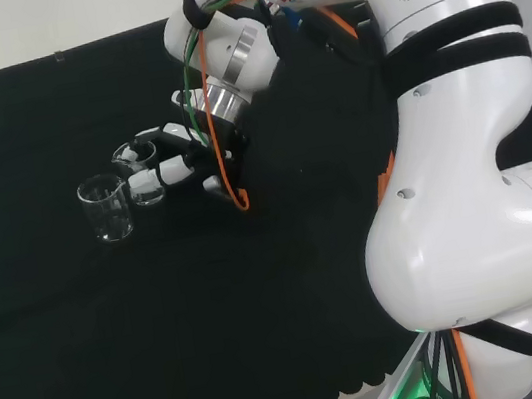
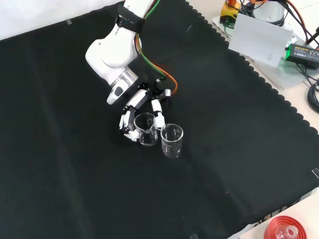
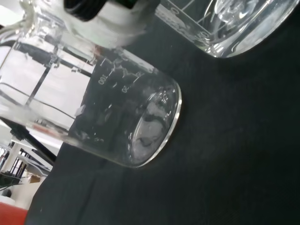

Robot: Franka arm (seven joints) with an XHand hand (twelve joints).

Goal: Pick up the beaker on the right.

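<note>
Two clear glass beakers stand close together on the black cloth. The hand [image 2: 130, 117] reaches down from the view's top in the front view, and its fingers [image 2: 159, 115] and thumb curl round the nearer-to-arm beaker [image 2: 146, 129] from both sides. In the head view that beaker [image 1: 144, 175] sits just left of the hand [image 1: 179, 163]. The second beaker [image 2: 172, 141] stands free right beside it, to the left in the head view [image 1: 106, 209]. The wrist view has the held beaker [image 3: 117, 112] close up, with the other beaker's base [image 3: 234, 23] beyond. I cannot tell whether the held beaker is off the cloth.
The arm's white links [image 1: 465, 178] fill the head view's right. A grey box [image 2: 261, 37] and cables lie beyond the cloth's scalloped edge at the front view's upper right. A red ribbed stand [image 2: 289, 230] sits at its lower right corner.
</note>
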